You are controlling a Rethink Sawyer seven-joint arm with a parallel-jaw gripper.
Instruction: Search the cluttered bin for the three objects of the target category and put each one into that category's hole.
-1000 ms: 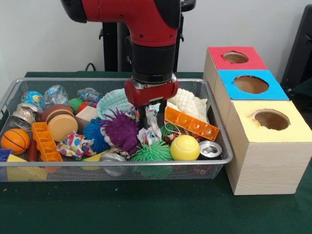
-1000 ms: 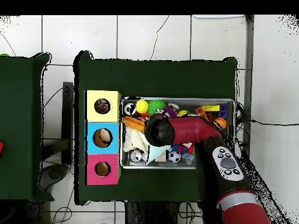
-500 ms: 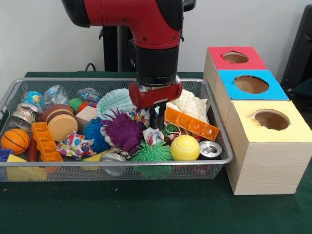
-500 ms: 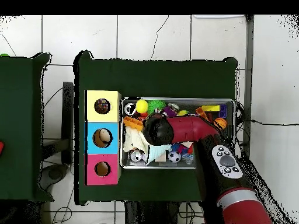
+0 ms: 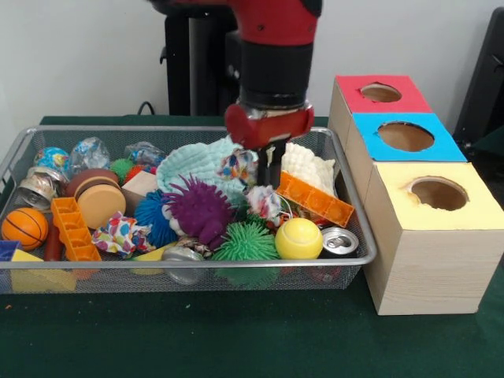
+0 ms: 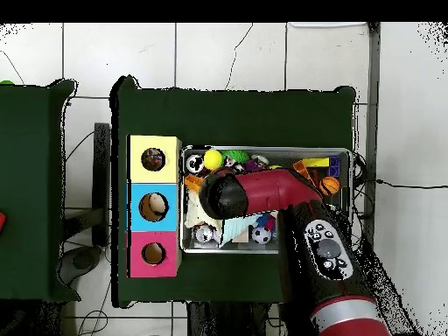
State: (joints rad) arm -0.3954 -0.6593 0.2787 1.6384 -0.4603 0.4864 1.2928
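Crinkly, multicoloured wrapper [image 5: 239,165] hangs pinched in the gripper [image 5: 266,175], lifted clear of the pile over the middle-right of the wire bin [image 5: 356,228]. Fingers pressed together on one end of it; the rest droops to the side. Looks like a foil or plastic candy-type wrapper, so my guess is very light, soft, crushable and a bit slippery; a thin flap could slide out of a weak pinch. Best hold is on the bunched body, not a loose edge. The crinkly piece just below the gripper hangs from the fingers too, another one [image 5: 118,234] sits front-left beside the orange brick [image 5: 73,228], and one more crinkly piece [image 5: 89,152] is at the back-left, so likely candidates remain.

Around the gripper: purple spiky ball [image 5: 197,211] and green spiky ball [image 5: 246,242] in front, orange plate [image 5: 309,198] touching the white shell [image 5: 309,168] to the box side, yellow ball [image 5: 298,238] and can [image 5: 340,240] at the front corner.

Room: bin rim is low and the load is already above it, so the path sideways looks open. Three-hole box [image 5: 417,268] stands just beside the bin: red hole [image 5: 381,92], blue hole [image 5: 405,136], yellow hole [image 5: 439,193]. Cannot tell which hole fits. In the overhead view the arm [image 6: 262,194] covers the gripper.
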